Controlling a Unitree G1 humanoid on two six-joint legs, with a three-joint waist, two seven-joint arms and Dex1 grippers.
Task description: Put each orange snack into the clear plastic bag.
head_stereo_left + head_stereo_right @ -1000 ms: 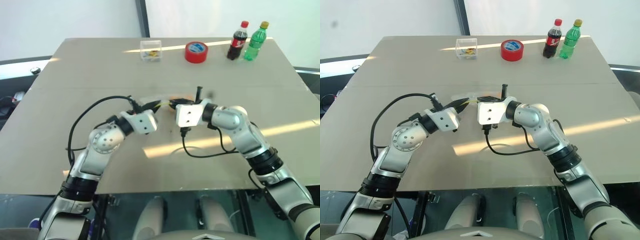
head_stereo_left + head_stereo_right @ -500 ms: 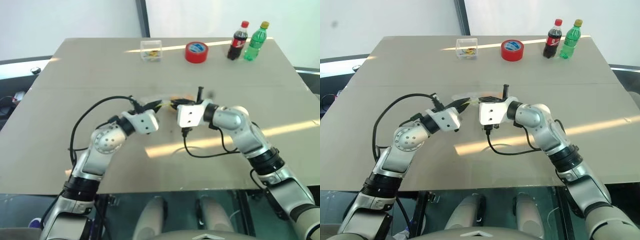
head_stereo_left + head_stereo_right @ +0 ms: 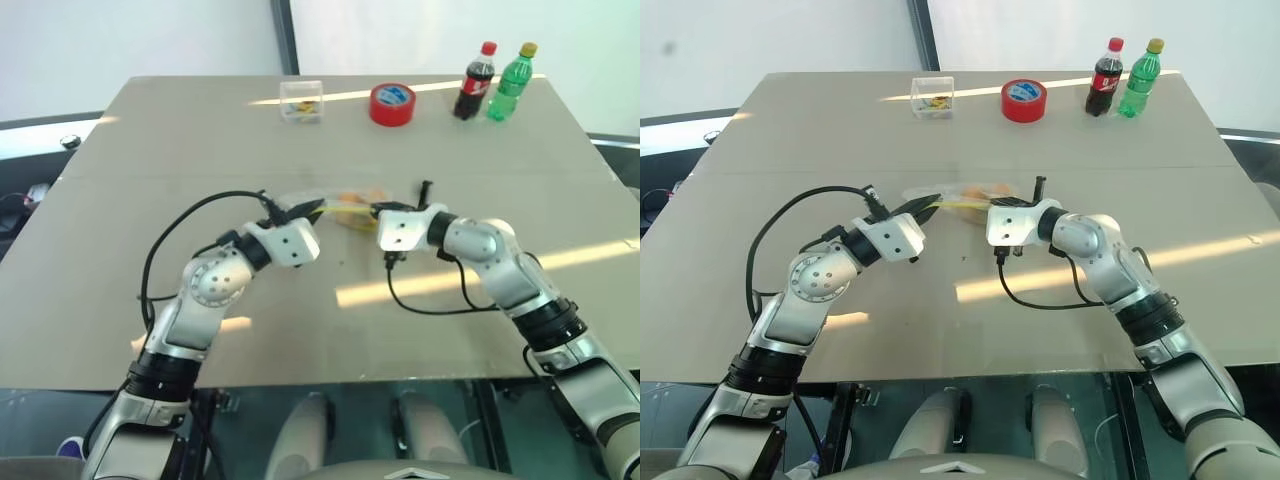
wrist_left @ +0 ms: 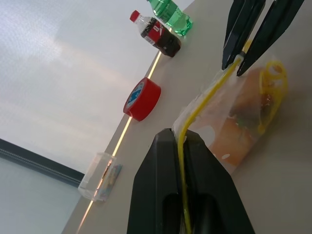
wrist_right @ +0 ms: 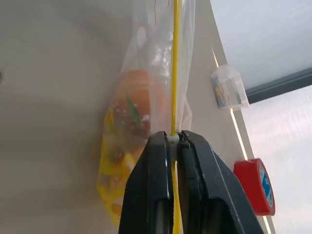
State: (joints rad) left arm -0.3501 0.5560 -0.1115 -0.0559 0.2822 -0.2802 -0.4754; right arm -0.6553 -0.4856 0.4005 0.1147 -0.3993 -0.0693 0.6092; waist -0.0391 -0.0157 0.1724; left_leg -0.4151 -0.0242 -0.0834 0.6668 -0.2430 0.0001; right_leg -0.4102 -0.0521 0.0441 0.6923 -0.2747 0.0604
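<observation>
The clear plastic bag [image 3: 347,206] hangs stretched between my two grippers just above the table's middle. Its yellow strip [image 5: 175,58] runs taut along the top. My left gripper [image 4: 180,137] is shut on one end of the strip, and my right gripper [image 5: 171,137] is shut on the strip farther along. The right gripper's black fingers [image 4: 233,46] also show in the left wrist view, pinching the strip. The orange snacks [image 5: 138,95] sit inside the bag, seen through the plastic [image 4: 233,130], beside a yellow printed patch.
Along the tan table's [image 3: 180,160] far edge stand a small clear box [image 3: 302,100], a red tape roll [image 3: 393,104], a cola bottle [image 3: 476,80] and a green bottle [image 3: 511,80]. Black cables loop from both wrists over the near half.
My right gripper has slid to the right and slightly down along the yellow strip, away from the left gripper. The bag now shows spread between them. The left gripper stayed put.
</observation>
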